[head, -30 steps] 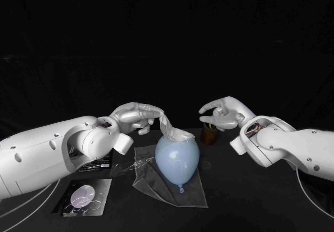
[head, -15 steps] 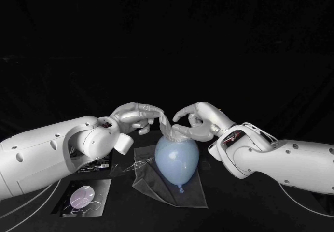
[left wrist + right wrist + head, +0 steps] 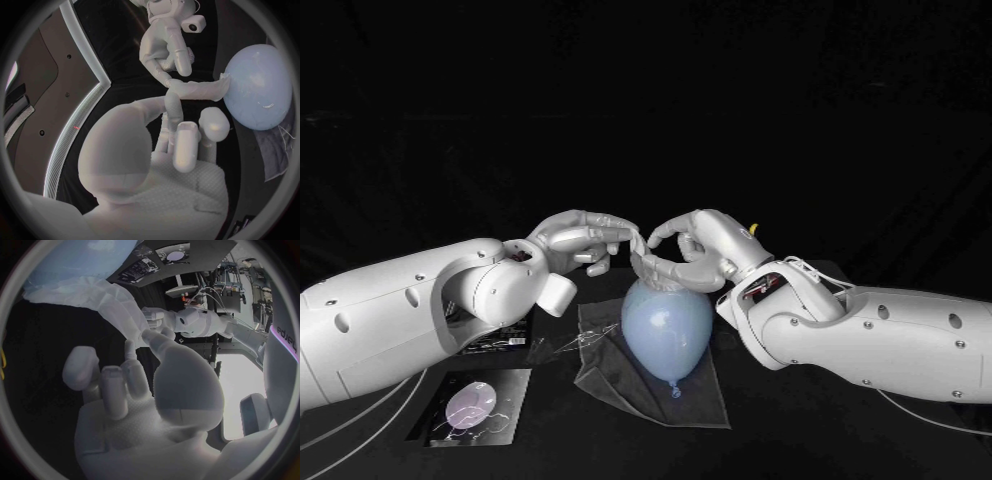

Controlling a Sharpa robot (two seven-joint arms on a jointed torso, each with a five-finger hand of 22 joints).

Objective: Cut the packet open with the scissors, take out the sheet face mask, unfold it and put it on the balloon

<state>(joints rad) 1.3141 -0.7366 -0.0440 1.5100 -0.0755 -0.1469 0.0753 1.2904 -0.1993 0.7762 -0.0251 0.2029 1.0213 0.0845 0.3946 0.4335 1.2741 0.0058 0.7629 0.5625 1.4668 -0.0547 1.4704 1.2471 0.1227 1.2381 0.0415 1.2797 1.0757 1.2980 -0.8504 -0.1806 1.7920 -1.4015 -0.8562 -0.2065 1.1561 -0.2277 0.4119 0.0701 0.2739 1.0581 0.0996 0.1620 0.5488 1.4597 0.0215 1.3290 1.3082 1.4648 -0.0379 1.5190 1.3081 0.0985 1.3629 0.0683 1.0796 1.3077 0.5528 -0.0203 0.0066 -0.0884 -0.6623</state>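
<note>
A pale blue balloon (image 3: 665,325) lies on a grey cloth, knot toward me. The white sheet face mask (image 3: 661,272) is bunched on its far end, and a twisted strand rises from it. My left hand (image 3: 581,240) pinches the top of that strand. My right hand (image 3: 701,243) arches over from the other side, and its fingertips are still apart at the same strand beside the left's. The left wrist view has the left hand (image 3: 181,145), the mask (image 3: 200,90), the balloon (image 3: 256,90) and the right hand (image 3: 165,45). In the right wrist view the right hand (image 3: 125,385) meets the mask (image 3: 94,300) below the balloon (image 3: 81,260).
The cut packet (image 3: 473,408), printed with a face, lies at the front left under my left arm. A dark strip with a label (image 3: 495,345) lies just beyond it. A small yellow tip (image 3: 751,229) pokes out behind my right hand.
My right hand has swung in from the right, over the balloon's far end, and brought its still-parted fingertips to the mask strand. The left hand has kept its hold.
</note>
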